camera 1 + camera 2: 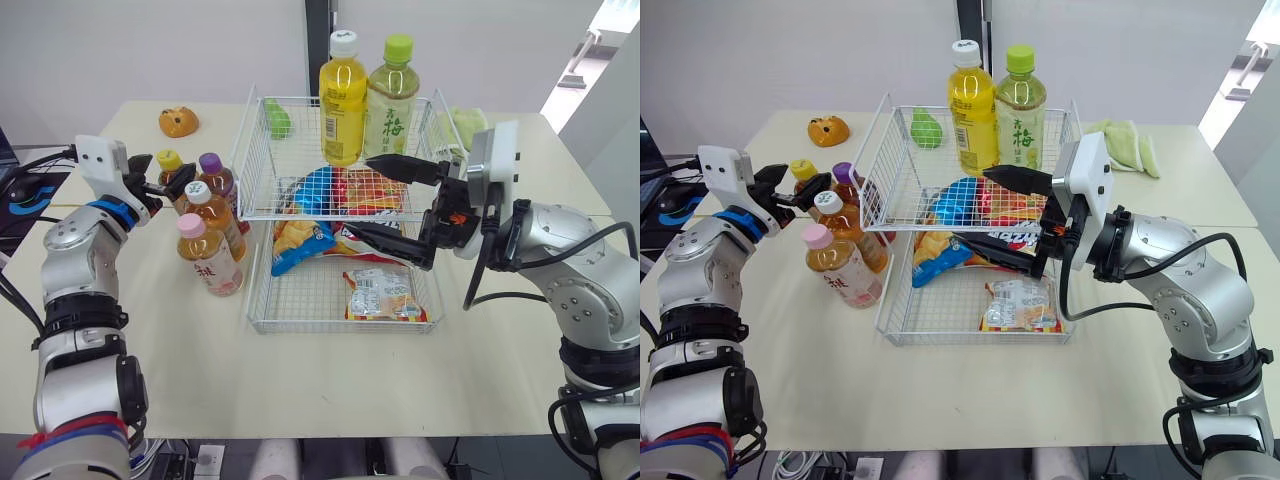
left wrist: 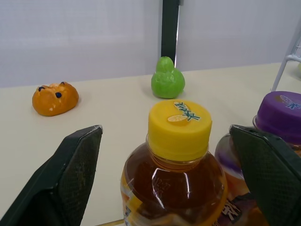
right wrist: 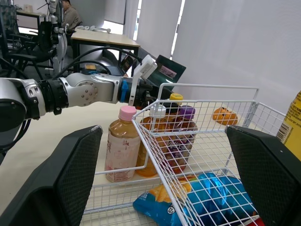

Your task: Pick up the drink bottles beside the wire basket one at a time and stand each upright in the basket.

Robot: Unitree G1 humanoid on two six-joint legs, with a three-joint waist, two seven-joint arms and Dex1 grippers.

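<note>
The white wire basket (image 1: 305, 329) stands mid-table. At its back two bottles stand upright: a yellow drink with a white cap (image 1: 343, 100) and a green tea with a green cap (image 1: 392, 100). Just left of the basket several bottles stand together, capped yellow (image 1: 169, 160), purple (image 1: 212, 168), white (image 1: 205, 205) and pink (image 1: 208, 258). My left gripper (image 1: 163, 175) is open, one finger on each side of the yellow-capped bottle (image 2: 178, 141) near its cap, not touching. Over the basket's right half my right gripper (image 1: 388, 205) is open and holds nothing.
Snack bags (image 1: 380, 292) lie in the basket's bottom. An orange toy (image 1: 178, 121) sits at the table's back left and a green pear toy (image 2: 167, 78) lies behind the basket. A green cloth (image 1: 465, 122) rests at the back right. Bare table lies in front of the basket.
</note>
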